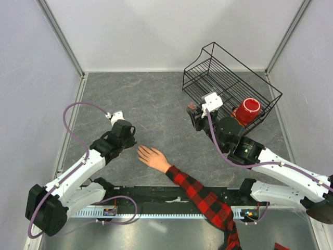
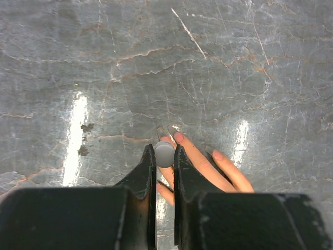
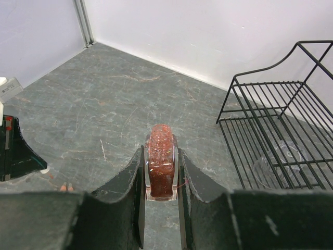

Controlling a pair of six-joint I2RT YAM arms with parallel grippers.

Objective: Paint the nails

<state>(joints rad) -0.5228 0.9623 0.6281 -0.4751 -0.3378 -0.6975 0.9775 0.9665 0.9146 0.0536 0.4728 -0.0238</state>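
Grey marbled table (image 1: 156,99): left gripper (image 2: 164,153) pinches round grey brush cap (image 2: 164,157) over pale nails (image 2: 178,137); right gripper (image 3: 160,152) clamps dark-red glass bottle (image 3: 160,169); painting seems underway.

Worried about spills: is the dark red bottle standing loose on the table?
No, the dark red bottle is clamped between the fingers of the right claw.

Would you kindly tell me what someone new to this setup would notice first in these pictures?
A human hand in a red-and-black plaid sleeve lies spread on the grey table, between the two arms. The left gripper pinches a small round grey piece at its fingertips, while the right gripper clamps a dark red bottle near the wire basket at far right.
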